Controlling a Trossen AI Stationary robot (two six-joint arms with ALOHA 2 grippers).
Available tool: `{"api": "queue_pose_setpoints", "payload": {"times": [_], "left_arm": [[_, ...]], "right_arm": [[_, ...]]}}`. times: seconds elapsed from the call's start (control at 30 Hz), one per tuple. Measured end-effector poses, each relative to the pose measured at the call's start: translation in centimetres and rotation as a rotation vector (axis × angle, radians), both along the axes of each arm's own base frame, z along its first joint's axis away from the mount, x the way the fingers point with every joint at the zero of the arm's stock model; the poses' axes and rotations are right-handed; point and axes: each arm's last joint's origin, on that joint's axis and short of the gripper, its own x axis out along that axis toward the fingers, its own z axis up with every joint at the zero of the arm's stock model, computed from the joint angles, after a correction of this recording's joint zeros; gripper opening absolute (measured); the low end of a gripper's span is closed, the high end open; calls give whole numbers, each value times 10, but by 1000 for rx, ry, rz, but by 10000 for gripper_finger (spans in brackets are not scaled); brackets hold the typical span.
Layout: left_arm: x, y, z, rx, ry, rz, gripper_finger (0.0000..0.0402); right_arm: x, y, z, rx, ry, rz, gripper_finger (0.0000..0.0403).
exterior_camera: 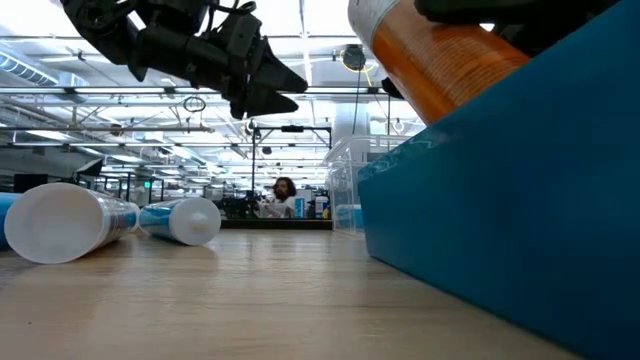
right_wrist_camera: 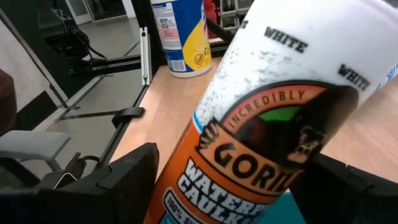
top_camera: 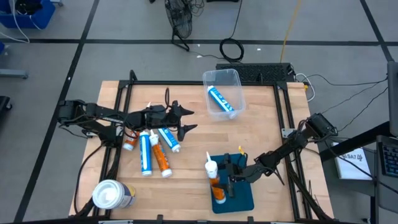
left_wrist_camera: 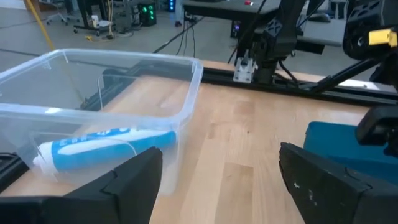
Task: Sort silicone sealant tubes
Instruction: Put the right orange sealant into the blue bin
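Left hand [top_camera: 186, 120] spread wide mid-table; right hand [top_camera: 231, 173] open near front edge

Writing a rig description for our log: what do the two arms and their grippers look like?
Both arms are dark, slim and jointed, trailing black cables. The left gripper and right gripper each have two flat black fingers with tapered tips. A yellow tag shows on the right one.

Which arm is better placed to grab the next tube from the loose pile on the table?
Left. The left claw hangs open right beside the loose tubes. The right claw is at the blue bin, open around an orange tube.
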Motion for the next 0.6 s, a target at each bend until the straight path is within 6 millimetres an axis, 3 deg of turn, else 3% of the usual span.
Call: {"api": "queue_pose_setpoints", "payload": {"times": [0.4,0.6], "left_arm": [[0,0,-1,22,10,-5,313],[0,0,0,18,8,-4,325]], "right_arm": [[-2,-1,3,-71,6,19,357],[-7,-3,9,-64,35,15,359]]}}
